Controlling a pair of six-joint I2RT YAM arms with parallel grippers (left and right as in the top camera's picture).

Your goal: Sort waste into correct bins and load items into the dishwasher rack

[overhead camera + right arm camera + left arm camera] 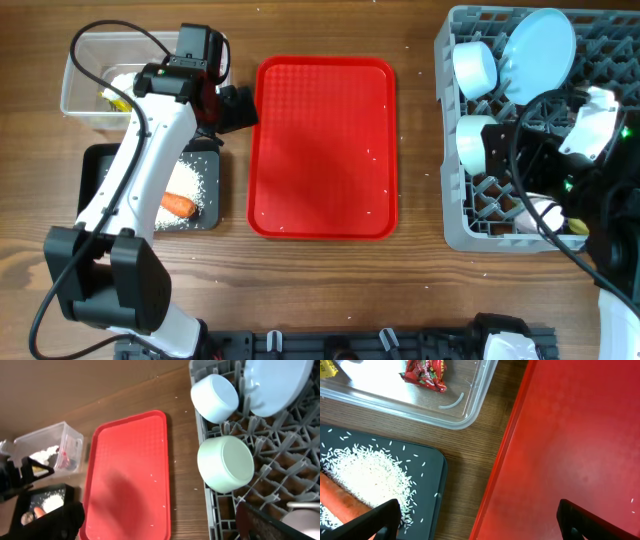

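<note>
My left gripper (pixel 480 525) is open and empty, above the gap between the black tray (pixel 432 485) and the red tray; it also shows in the overhead view (pixel 238 105). The black tray holds rice (pixel 370 472) and the carrot (pixel 342 500). The clear tub (pixel 470 410) holds the red-and-yellow wrapper (pixel 425 372) and white tissue (pixel 120 82). My right gripper (pixel 162 525) is open and empty high above the left side of the grey rack (pixel 455 235). The rack holds the blue plate (pixel 540 50), two bowls (pixel 475 65) (pixel 470 140) and a pink cup (pixel 545 212).
The flat red tray (pixel 325 150) lies mid-table with a few rice grains on it. Bare wood strips separate it from the black tray and the rack. The left arm (pixel 150 180) stretches over the black tray. Cables hang over the rack's right side.
</note>
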